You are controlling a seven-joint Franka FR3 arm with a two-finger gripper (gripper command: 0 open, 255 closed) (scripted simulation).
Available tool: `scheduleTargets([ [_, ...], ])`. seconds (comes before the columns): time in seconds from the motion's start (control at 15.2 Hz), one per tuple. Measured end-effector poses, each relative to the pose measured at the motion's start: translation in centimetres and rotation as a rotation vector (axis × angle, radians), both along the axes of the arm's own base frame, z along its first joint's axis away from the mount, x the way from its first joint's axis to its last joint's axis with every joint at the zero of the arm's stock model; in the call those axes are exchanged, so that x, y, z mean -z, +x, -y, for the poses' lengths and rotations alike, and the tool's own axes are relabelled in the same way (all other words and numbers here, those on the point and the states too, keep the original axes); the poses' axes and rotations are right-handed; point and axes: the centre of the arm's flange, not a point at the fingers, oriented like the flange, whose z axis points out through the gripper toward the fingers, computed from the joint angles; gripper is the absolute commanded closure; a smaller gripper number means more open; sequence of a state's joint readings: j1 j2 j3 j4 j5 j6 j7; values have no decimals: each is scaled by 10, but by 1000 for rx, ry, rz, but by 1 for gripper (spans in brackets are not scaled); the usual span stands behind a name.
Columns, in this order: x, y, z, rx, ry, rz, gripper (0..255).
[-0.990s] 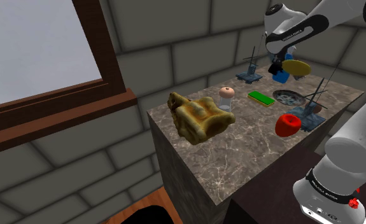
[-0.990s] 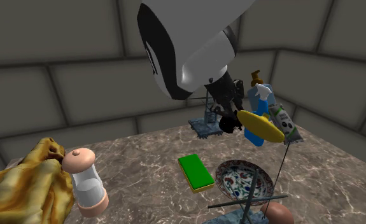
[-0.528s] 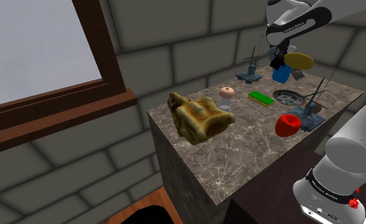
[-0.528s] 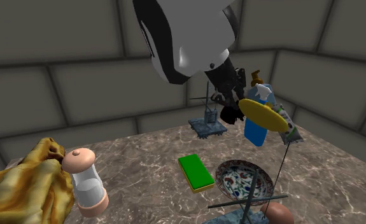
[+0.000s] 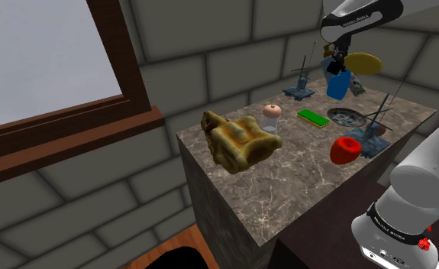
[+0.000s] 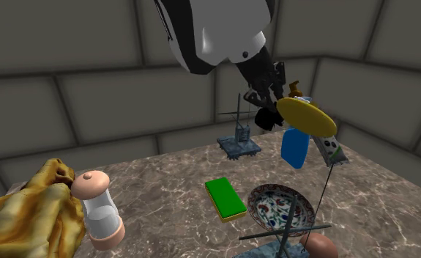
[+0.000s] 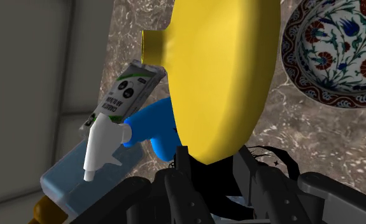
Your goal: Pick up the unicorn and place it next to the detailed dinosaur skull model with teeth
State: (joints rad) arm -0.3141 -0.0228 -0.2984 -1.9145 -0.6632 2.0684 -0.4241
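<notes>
The gripper is high over the table. Its two black fingers are squeezed tight on the dark bottom end of the unicorn, which looks here like a flat yellow oval. The yellow part sticks out past the fingertips, so the toy hangs in the air and touches nothing else.

I think it is held this high so it will not bump the things under the fingers. These are a blue spray bottle and a tube with a green and white label. A painted plate lies off to one side.

The dinosaur skull, a bumpy golden-brown lump, sits far from the fingers at the other end of the table. The toy is picked up, but the trip to the skull is not done yet.
</notes>
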Motion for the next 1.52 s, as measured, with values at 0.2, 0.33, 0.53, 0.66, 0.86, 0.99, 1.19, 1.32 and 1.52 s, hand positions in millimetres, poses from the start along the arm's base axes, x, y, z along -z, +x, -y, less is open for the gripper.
scheduleTargets([
  [0.2,-16,-1,0,0,0,0,255],
  [0.33,-24,0,0,0,0,0,255],
  [0.53,-26,7,-26,-1,1,0,255],
  [0.66,-23,15,-50,-2,1,-1,255],
  [0.86,-24,25,-86,-2,1,-1,255],
  [0.99,-26,35,-114,-2,0,0,255],
  [1.19,-26,47,-149,-1,0,0,255],
  [1.32,-28,54,-178,-2,0,0,255],
  [1.52,-28,65,-214,-1,1,0,255],
])
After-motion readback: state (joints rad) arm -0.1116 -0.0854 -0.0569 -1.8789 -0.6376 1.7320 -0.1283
